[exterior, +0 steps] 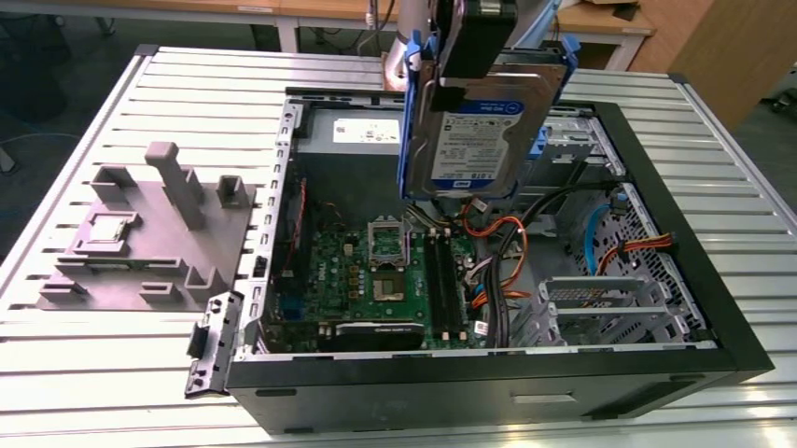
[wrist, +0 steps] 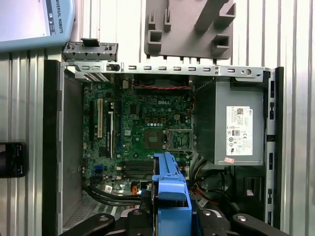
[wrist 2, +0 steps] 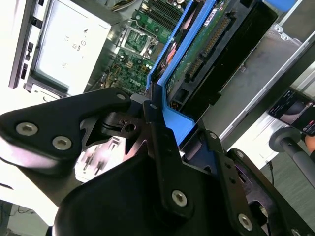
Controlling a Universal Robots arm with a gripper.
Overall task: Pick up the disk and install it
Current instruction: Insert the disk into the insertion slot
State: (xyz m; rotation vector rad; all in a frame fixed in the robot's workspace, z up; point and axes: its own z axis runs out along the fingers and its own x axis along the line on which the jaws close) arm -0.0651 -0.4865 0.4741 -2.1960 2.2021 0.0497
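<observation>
The disk (exterior: 464, 131), a grey hard drive with a white-and-blue label in a blue plastic carrier, hangs upright over the open computer case (exterior: 697, 308), above its back half. My gripper (exterior: 468, 65) is shut on the disk's upper end. In the second wrist view the black fingers (wrist 2: 160, 142) clamp the blue carrier (wrist 2: 174, 120), and the green motherboard shows in the case below. The first wrist view looks straight down past the carrier edge (wrist: 170, 189) onto the motherboard (wrist: 147, 123).
Inside the case are the motherboard (exterior: 373, 280), the grey power supply box (wrist: 236, 123), orange and black cables (exterior: 505, 243) and a silver drive bay (exterior: 598, 303). A grey fixture block (exterior: 149, 233) stands on the slatted table (exterior: 100, 373) at the exterior view's left.
</observation>
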